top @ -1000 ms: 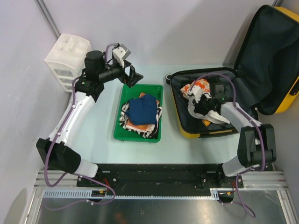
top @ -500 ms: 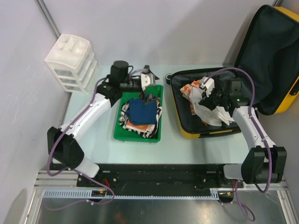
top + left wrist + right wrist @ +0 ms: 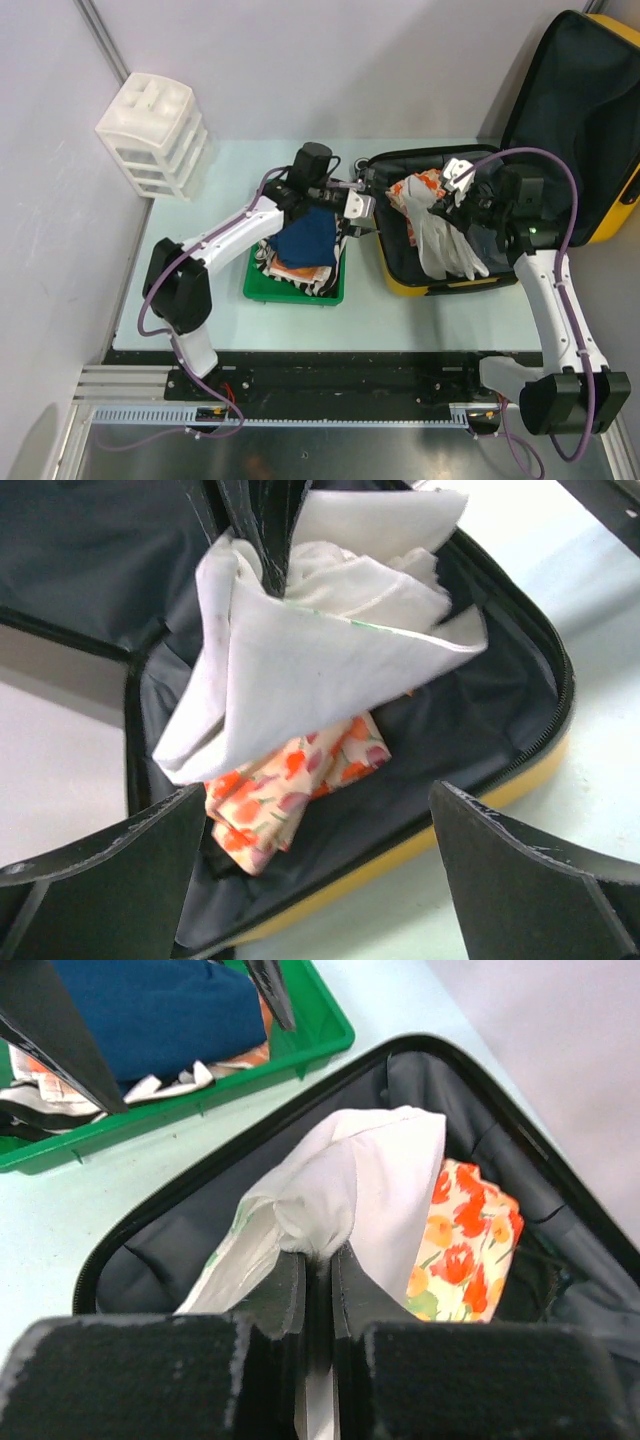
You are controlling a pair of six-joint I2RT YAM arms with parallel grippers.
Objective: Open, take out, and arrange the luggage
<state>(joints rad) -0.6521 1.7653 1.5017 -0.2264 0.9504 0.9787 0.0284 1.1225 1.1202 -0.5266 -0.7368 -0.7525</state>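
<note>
— How far along?
— The luggage (image 3: 585,130) lies open at the bench's far right corner. Folded clothes fill the green tray (image 3: 258,285).
— The hands?
— The right gripper (image 3: 318,1260) pinches a white cloth (image 3: 380,1180); the left gripper (image 3: 360,203) is spread, empty. A floral cloth (image 3: 290,790) waits inside.

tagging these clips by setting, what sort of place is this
Probably a robotics lab cell, not a home: plain pale partition walls, an aluminium rail mounting frame, and a yellow hard-shell suitcase staged beside a green plastic tray.
</note>
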